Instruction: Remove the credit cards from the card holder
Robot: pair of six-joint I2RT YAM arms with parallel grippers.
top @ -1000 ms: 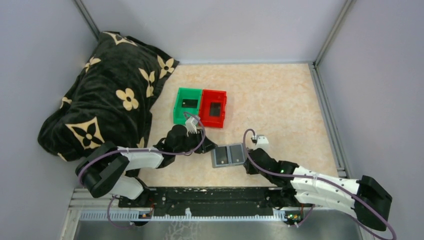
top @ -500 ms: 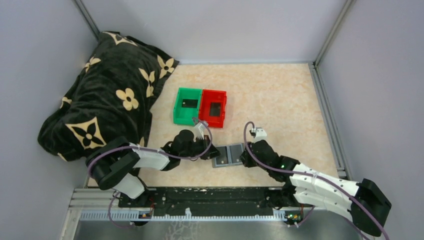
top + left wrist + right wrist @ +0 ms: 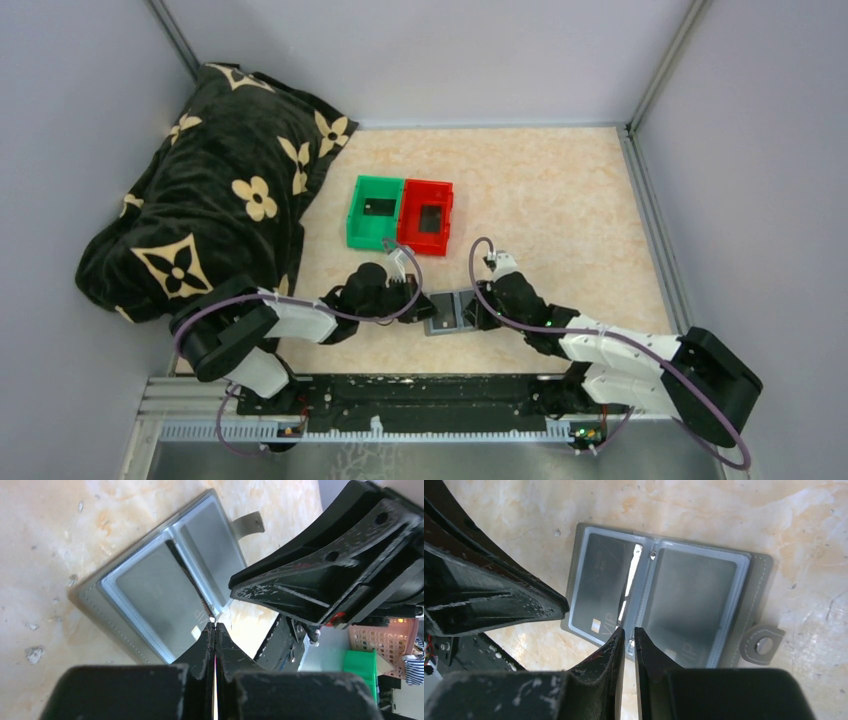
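The beige, marbled tabletop (image 3: 560,190) carries a black blanket (image 3: 200,200) with cream flowers, heaped at its far left. Near the middle a green bin (image 3: 353,215) and a red bin (image 3: 448,215) stand touching side by side, green on the left. Nearer, the grey card holder (image 3: 452,312) lies opened flat.

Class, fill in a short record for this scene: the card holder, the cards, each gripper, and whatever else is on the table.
card holder: open flat on the table, inner side up, between the two grippers
credit cards: two, one in each panel's clear pocket, neither pulled out
left gripper: shut, tips at the holder's edge
right gripper: fingers nearly together near the fold; grip unclear
other: green bin and red bin side by side; black flowered blanket far left
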